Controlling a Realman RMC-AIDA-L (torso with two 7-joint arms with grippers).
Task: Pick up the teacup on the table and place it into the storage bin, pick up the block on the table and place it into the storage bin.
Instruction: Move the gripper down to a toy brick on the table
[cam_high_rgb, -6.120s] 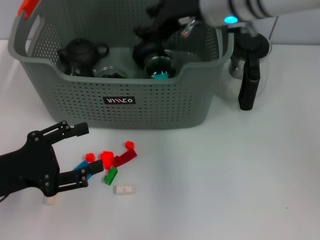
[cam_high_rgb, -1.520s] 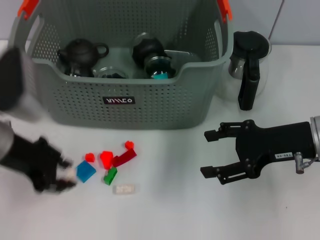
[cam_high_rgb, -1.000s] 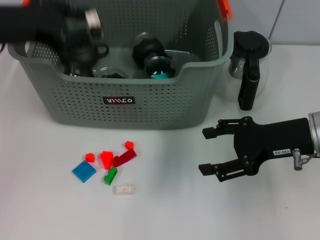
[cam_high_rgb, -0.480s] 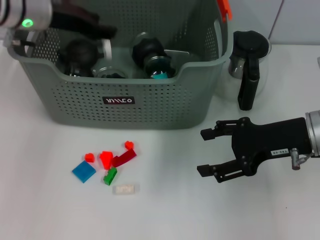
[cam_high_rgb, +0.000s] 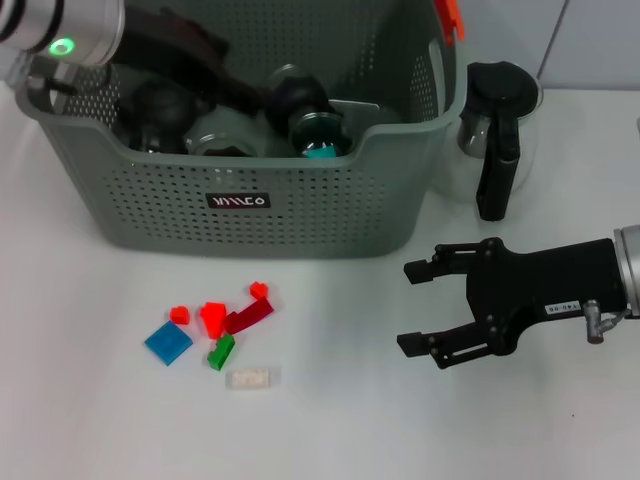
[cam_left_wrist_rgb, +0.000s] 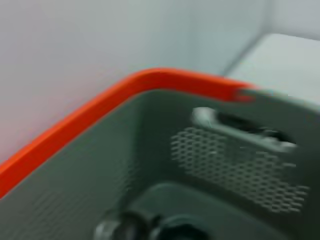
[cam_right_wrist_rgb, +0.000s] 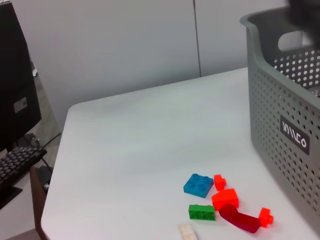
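The left arm reached into the bin (cam_high_rgb: 300, 225) from its far left corner, its left gripper (cam_high_rgb: 255, 100) low among the dark teaware inside; whether its fingers were apart or pinching a block could not be told. This looked like the drop stage of a block delivery. No teacup stood on the table (cam_high_rgb: 330, 420), so that half seemed done.

The right gripper (cam_high_rgb: 425, 308) hovered, jaws wide and empty, over the table right of the blocks and near the kettle (cam_high_rgb: 495, 140).

The blocks (cam_high_rgb: 220, 335) lay loose on the table just in front of the bin, toward its left: blue, reds, a green and a pale one, some of them touching.

Next, the left arm would need to lift clear of the rim, then one gripper must single out one block from the cluster.
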